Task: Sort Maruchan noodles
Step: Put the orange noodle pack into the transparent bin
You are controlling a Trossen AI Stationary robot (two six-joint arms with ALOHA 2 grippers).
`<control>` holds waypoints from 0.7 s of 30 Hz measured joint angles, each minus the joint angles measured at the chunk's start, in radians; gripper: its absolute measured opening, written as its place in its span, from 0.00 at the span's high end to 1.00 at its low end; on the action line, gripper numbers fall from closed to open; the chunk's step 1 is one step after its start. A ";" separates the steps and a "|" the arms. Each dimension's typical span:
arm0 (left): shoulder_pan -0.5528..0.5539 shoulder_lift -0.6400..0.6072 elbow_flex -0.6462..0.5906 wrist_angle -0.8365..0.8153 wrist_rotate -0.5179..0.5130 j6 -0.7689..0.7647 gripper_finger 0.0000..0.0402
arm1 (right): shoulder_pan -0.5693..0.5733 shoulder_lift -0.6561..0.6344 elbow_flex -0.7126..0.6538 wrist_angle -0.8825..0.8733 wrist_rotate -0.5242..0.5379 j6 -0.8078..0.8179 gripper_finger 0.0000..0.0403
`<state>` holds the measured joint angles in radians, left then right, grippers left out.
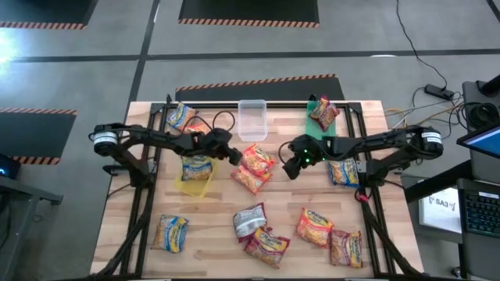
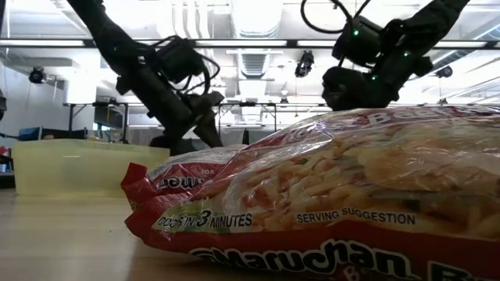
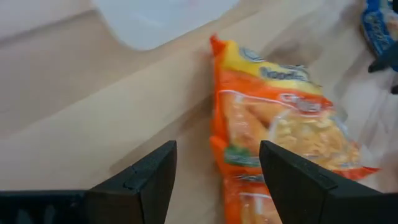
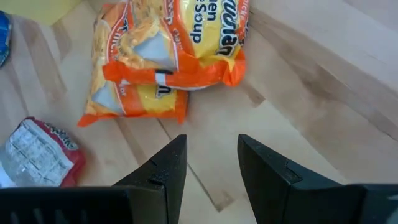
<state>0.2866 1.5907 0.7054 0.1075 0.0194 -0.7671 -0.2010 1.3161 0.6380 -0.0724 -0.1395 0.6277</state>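
- Noodle packets (image 1: 255,168) lay scattered over the wooden table (image 1: 215,226) in the high view: two orange ones overlapped at the centre, a blue-and-yellow one sat in the yellow tub (image 1: 196,173) left of centre, a dark red one in the green tub (image 1: 320,114) at upper right, and others along the lower edge.
- The clear tub (image 1: 252,119) stood at upper centre, with no packet in it.
- The low view showed a red packet (image 2: 328,195) filling the right of the frame, with both arms above it.
- The left gripper (image 1: 234,154) hung just left of the centre pair; its wrist view showed its fingers spread with nothing between them, an orange packet (image 3: 273,124) just ahead.
- The right gripper (image 1: 287,168) hung just right of that pair; its wrist view showed its fingers (image 4: 165,171) parted and empty, the two orange packets (image 4: 168,56) beyond them and a dark red packet (image 4: 40,152) at lower left.
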 joint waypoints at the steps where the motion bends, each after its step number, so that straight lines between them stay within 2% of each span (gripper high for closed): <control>1: 0.008 0.004 0.000 0.010 0.019 -0.004 0.47 | -0.005 0.012 0.000 0.014 -0.001 0.000 0.67; 6: 0.030 0.024 0.014 0.016 0.096 -0.009 0.47 | -0.039 0.081 0.000 0.072 -0.039 -0.018 0.67; 12: 0.031 0.070 0.088 0.015 0.124 0.026 0.47 | -0.055 0.173 0.012 0.174 -0.079 -0.030 0.67; 21: 0.036 0.138 0.135 -0.014 0.146 0.050 0.47 | -0.055 0.257 0.027 0.212 -0.105 -0.063 0.67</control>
<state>0.3229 1.7285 0.8403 0.0936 0.1657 -0.7170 -0.2562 1.5734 0.6651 0.1400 -0.2449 0.5645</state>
